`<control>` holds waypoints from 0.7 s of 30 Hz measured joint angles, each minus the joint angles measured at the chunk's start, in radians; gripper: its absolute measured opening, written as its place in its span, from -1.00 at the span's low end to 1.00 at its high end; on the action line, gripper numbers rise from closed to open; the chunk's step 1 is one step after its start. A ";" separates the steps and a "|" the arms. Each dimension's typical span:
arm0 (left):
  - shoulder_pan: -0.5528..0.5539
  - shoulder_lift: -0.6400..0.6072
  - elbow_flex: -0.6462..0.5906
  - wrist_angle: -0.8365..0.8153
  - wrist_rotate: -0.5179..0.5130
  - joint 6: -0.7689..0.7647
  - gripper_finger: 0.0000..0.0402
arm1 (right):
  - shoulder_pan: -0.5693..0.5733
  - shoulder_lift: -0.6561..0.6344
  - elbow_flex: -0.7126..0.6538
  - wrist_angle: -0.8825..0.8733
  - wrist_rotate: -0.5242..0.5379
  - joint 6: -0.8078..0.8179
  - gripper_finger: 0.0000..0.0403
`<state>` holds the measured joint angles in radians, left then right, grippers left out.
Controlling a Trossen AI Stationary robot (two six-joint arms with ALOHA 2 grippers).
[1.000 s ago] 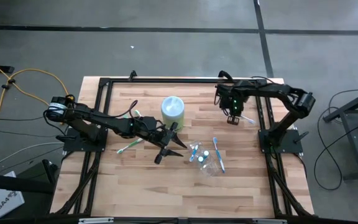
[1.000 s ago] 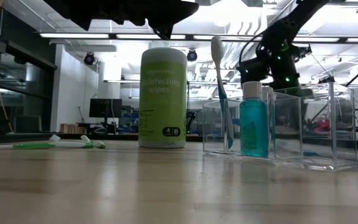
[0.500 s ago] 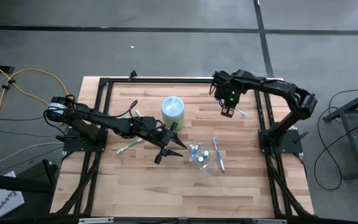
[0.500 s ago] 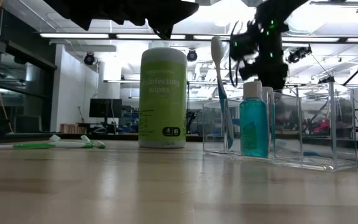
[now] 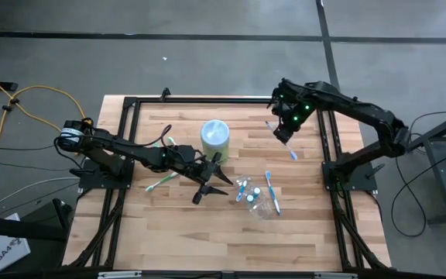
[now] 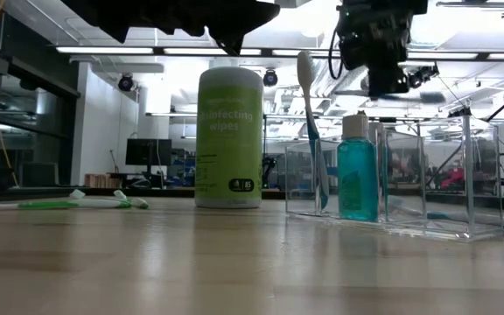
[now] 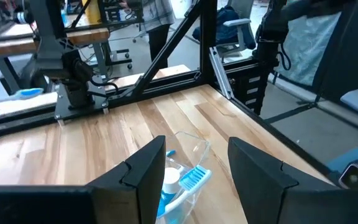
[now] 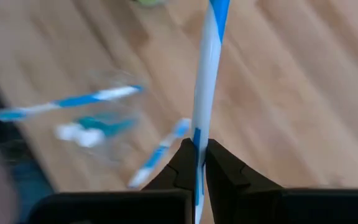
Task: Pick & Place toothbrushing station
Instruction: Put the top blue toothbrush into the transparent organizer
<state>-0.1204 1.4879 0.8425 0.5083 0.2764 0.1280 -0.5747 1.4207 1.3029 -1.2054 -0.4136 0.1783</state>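
My right gripper (image 5: 285, 133) is over the far right of the table, shut on a blue-white toothbrush (image 5: 291, 147) that it holds above the wood. My left gripper (image 5: 218, 179) hovers open and empty at the table's middle, just left of the clear plastic container (image 5: 259, 203). The container stands on its base and holds white-capped teal bottles and another blue-white toothbrush (image 5: 272, 192). In the low view that toothbrush (image 6: 311, 122) stands upright in the container (image 6: 427, 179) beside a teal bottle (image 6: 358, 175). A green-white toothbrush (image 5: 161, 181) lies flat on the table under my left arm. My right gripper pinches the blue-white toothbrush's handle (image 8: 197, 138) between its two fingertips (image 8: 180, 163). The toothbrush is lifted clear of the table, and its long free part (image 8: 211, 56) sticks out past the fingers.
A green canister of wipes (image 5: 214, 136) stands upright at the far middle, close to my left gripper. A black frame (image 5: 207, 101) runs along the table's far and side edges. Bare wood (image 5: 207, 240) lies along the near edge.
My right gripper has risen from the table near the right edge with the blue-white toothbrush and shifted a little toward the far edge, turning about. The toothbrush, which lay on the wood, is now lifted clear and turned.
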 joint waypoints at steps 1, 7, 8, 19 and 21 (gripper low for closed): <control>-0.003 0.000 0.000 0.000 -0.001 0.021 -0.16 | 0.000 -0.002 0.000 0.013 -0.033 0.028 -0.96; -0.062 0.000 0.000 0.001 -0.082 0.237 -0.16 | 0.012 -0.003 0.000 0.100 -0.156 0.162 -0.96; -0.077 0.000 0.000 0.004 -0.125 0.285 -0.16 | 0.016 -0.004 0.000 0.119 -0.174 0.181 -0.96; -0.210 0.000 0.000 0.083 -0.590 0.697 -0.16 | 0.120 -0.003 0.000 0.460 -0.340 0.464 -0.96; -0.213 0.000 0.000 0.084 -0.634 0.739 -0.16 | 0.150 -0.003 0.000 0.539 -0.355 0.523 -0.96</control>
<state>-0.3336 1.4879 0.8421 0.5919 -0.3578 0.8671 -0.4244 1.4174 1.3025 -0.6661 -0.7686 0.7016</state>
